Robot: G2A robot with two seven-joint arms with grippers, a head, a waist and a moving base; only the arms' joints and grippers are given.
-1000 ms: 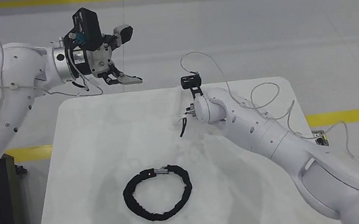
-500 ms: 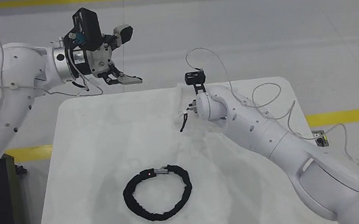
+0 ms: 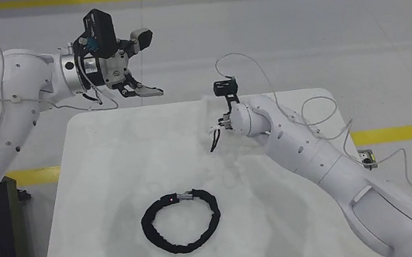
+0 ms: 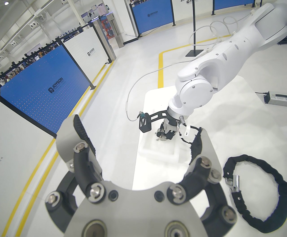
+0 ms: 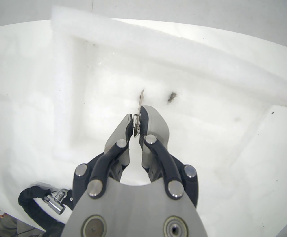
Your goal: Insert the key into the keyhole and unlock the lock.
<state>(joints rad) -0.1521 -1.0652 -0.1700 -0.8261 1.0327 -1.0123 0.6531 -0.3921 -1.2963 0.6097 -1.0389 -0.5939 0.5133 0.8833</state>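
Right wrist view: the right claw (image 5: 136, 122) pinches the key (image 5: 140, 101) by its head. The thin blade juts past the tips over the foam tray (image 5: 157, 44). Judged light, stiff, slippery and liable to twist. The lock (image 5: 29, 196) lies behind the claw on the worktop (image 3: 104, 189). The left claw (image 4: 139, 126) is spread, raised well apart.

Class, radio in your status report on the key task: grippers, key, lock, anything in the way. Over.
Right gripper shut on key, over foam tray. Left gripper open, up by table's far corner. Lock on table, apart from key; tray wall between them.

The lock (image 3: 149, 224) is black, the key (image 5: 140, 101) silver
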